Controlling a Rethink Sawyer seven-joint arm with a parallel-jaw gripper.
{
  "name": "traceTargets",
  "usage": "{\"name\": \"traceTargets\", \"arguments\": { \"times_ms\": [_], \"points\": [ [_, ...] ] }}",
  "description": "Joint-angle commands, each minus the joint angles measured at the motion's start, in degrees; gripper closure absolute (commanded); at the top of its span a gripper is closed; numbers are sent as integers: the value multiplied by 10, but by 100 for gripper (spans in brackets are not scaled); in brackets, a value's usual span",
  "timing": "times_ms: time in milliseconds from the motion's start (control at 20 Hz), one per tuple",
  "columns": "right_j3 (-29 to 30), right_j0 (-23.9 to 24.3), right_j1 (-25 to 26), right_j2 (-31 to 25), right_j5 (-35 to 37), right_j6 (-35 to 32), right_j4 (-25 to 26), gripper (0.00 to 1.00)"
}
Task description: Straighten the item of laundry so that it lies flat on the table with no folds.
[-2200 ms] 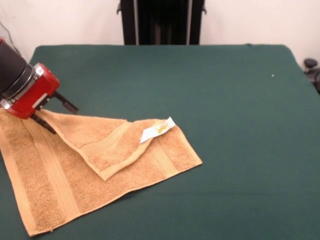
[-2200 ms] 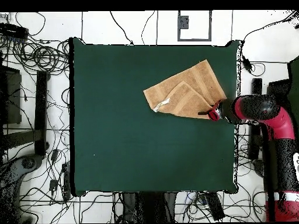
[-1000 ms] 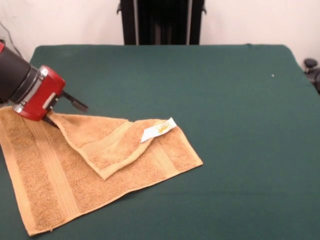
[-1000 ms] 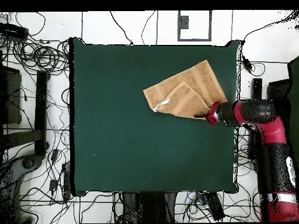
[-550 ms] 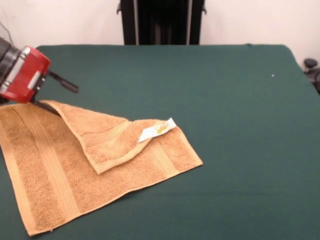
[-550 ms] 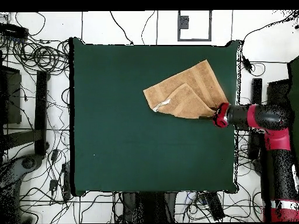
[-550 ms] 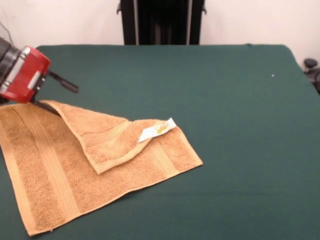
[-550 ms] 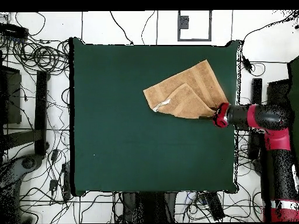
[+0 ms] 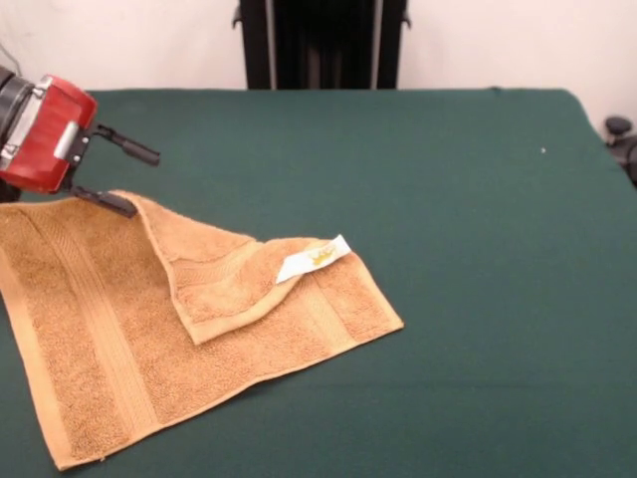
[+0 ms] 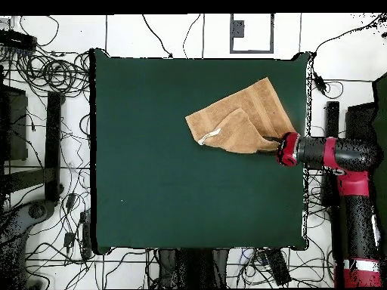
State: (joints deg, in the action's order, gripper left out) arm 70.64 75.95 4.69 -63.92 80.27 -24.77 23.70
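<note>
The orange-tan towel (image 9: 100,329) lies at the near left of the green table (image 9: 448,199). One corner is folded over its middle, and the white tag (image 9: 314,259) shows on that flap. My gripper (image 9: 144,183) is open at the towel's far corner. Its lower finger (image 9: 109,202) rests at the towel's edge and the upper one is in the air. In the overhead view the towel (image 10: 253,106) lies near the table's right edge (image 10: 306,151). The gripper (image 10: 267,143) is at its lower right corner.
A black stand is behind the table's far edge. Cables and equipment (image 10: 45,113) surround the table on the floor. A small white speck (image 9: 542,150) lies at the far right of the table.
My gripper has lifted, staying open. The towel's far corner and the fold line have shifted with it, and the flap is raised more near my gripper.
</note>
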Motion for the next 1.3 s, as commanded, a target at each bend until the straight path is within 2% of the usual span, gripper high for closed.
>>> {"name": "traceTargets", "arguments": {
  "times_ms": [50, 400, 950, 1150, 1300],
  "points": [
    [41, -28, 43, -10, 38, 197, -9, 0],
    [15, -59, 6, 42, -3, 184, 71, 0],
    [-7, -99, -45, 89, 6, 125, 144, 0],
    [-25, -136, -85, 130, 15, 77, 192, 0],
    [-35, -150, -99, 146, 16, 69, 209, 0]
  ]
}}
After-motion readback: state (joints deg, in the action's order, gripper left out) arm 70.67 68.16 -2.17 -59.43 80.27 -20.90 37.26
